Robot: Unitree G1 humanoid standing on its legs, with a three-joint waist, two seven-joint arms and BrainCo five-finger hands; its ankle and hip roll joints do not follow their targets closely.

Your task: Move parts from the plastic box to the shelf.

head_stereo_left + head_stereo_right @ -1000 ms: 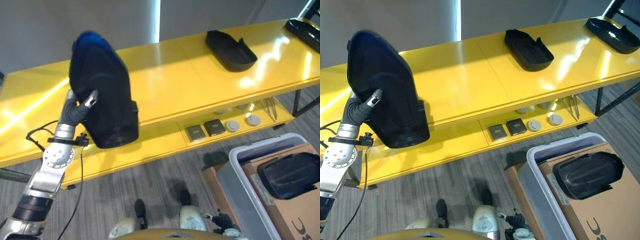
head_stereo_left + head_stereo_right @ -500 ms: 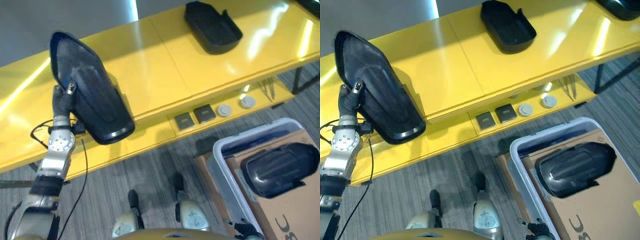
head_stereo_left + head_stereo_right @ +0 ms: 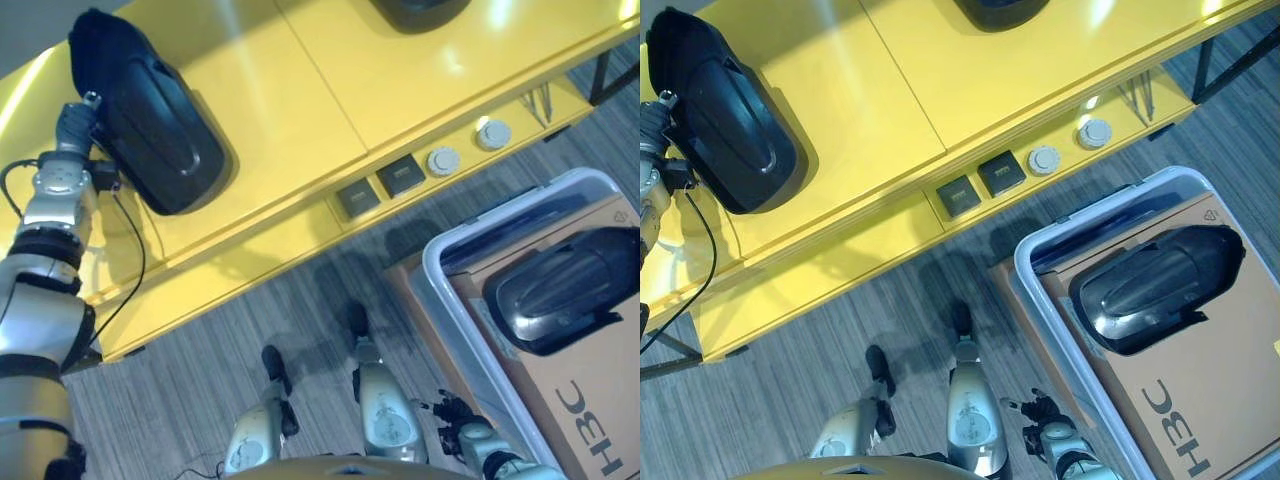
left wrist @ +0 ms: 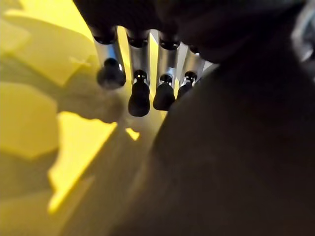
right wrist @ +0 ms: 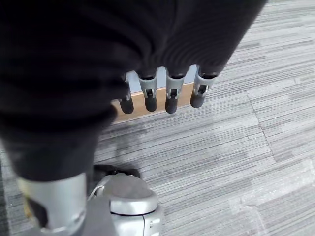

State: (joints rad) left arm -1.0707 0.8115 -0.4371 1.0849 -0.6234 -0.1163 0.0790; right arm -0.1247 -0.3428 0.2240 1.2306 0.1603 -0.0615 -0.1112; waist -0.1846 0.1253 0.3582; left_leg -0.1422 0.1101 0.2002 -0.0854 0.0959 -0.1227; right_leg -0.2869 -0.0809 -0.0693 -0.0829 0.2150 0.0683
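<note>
Fingers (image 5: pixel 171 96) of the right hand (image 5: pixel 162 59) hang loosely curled over the grey floor (image 5: pixel 236 162) and hold nothing, as the right wrist view shows. Nearest the robot among the task's things is the plastic box (image 3: pixel 1040 280), which stands on that floor in front of the yellow shelf (image 3: pixel 330 90). Inside the box lies a cardboard carton (image 3: pixel 1200 400), and on the carton rests one black part (image 3: pixel 1155 285).

Farther off, the shelf's lower level carries two small dark square pieces (image 3: pixel 380 187) and two round pale discs (image 3: pixel 467 147), set in a row. On the shelf's top surface, toward its left end, lies a second black part (image 3: pixel 150 125), flat-side down on the yellow. The left hand (image 3: pixel 78 118) is at this part's left edge. In the left wrist view the left hand's fingers (image 4: pixel 140 93) are bent beside the dark part, near the shelf top; they still grip the part.
</note>
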